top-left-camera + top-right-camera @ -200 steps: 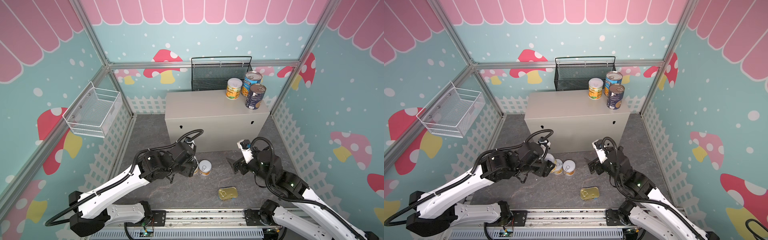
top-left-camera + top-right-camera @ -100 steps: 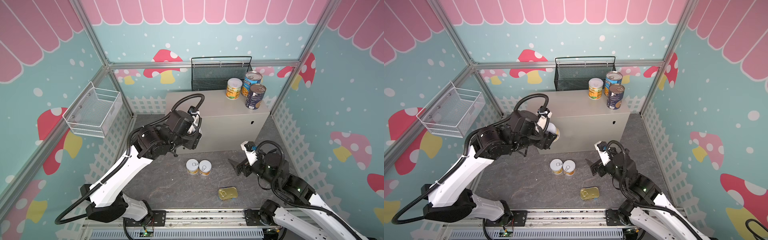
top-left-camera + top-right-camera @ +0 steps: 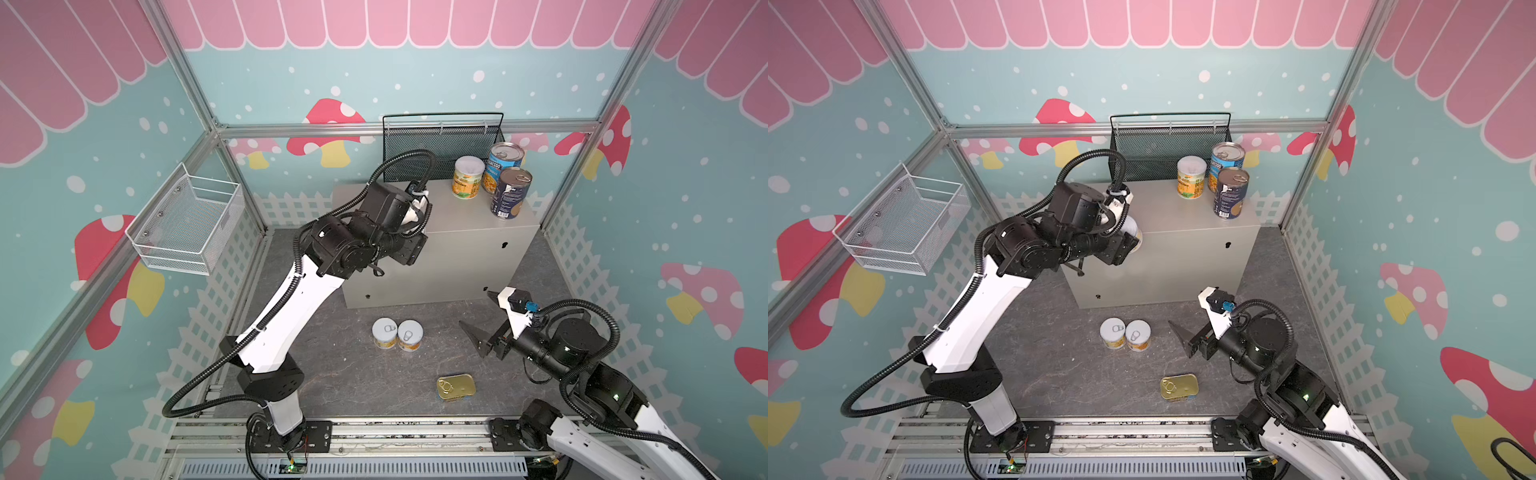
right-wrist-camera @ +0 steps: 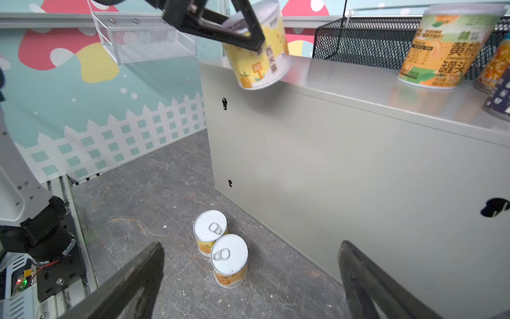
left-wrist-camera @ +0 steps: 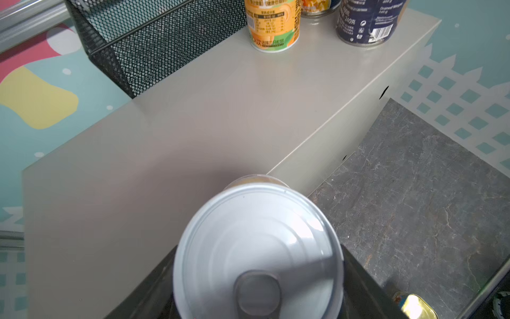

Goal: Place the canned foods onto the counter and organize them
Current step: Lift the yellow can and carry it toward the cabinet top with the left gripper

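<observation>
A: What's hard to see?
B: The yellow tin is half hidden behind the left gripper that clamps it, tilted over the counter's (image 3: 457, 216) near left edge. I can't make out the inside of the black mesh basket (image 3: 440, 141).
A: The rest?
B: Three round tins (image 3: 509, 193) stand far right on the flat metal top. Two white-lidded tins (image 3: 385, 330) and a flat gold tin (image 3: 456, 386) sit on the marbled floor (image 3: 332, 374). The right gripper's (image 3: 477, 308) jaws gape wide.

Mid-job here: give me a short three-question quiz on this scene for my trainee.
1. How many tins stand on the counter?
2. True or false: the right hand is shut on a tin.
3. The small yellow tin in the left hand is: A upright on the counter; B tilted at the counter's front edge; C lying on the floor.
Key: 1 three; 2 false, it is open; 3 B.
</observation>
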`<state>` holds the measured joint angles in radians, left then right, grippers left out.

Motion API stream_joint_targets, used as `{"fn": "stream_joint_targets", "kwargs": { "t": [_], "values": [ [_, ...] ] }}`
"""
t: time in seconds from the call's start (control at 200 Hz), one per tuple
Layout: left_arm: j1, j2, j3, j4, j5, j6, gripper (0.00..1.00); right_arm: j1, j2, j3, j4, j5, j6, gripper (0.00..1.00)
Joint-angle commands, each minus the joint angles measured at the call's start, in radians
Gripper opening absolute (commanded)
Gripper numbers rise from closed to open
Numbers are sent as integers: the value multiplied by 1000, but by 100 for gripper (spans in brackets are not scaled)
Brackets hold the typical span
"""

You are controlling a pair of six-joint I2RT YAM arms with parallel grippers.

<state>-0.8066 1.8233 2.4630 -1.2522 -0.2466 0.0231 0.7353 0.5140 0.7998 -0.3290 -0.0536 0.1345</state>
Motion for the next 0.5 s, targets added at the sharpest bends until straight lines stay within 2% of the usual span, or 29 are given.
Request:
{"fn": "stream_joint_targets", "kwargs": {
  "t": [0.0, 0.14, 0.31, 0.495],
  "values": [
    [25, 43, 108, 5, 29, 52, 63, 10, 14, -14, 105, -62, -9, 100],
    [61, 104, 185, 6, 60, 57, 63, 10, 39, -9, 178, -82, 2, 99],
    [97, 167, 277, 8, 100, 57, 63, 9, 49, 14, 200, 13, 15, 99],
    [121, 198, 298, 32, 148, 54, 66, 10, 63, 31, 194, 29, -8, 100]
  ]
}}
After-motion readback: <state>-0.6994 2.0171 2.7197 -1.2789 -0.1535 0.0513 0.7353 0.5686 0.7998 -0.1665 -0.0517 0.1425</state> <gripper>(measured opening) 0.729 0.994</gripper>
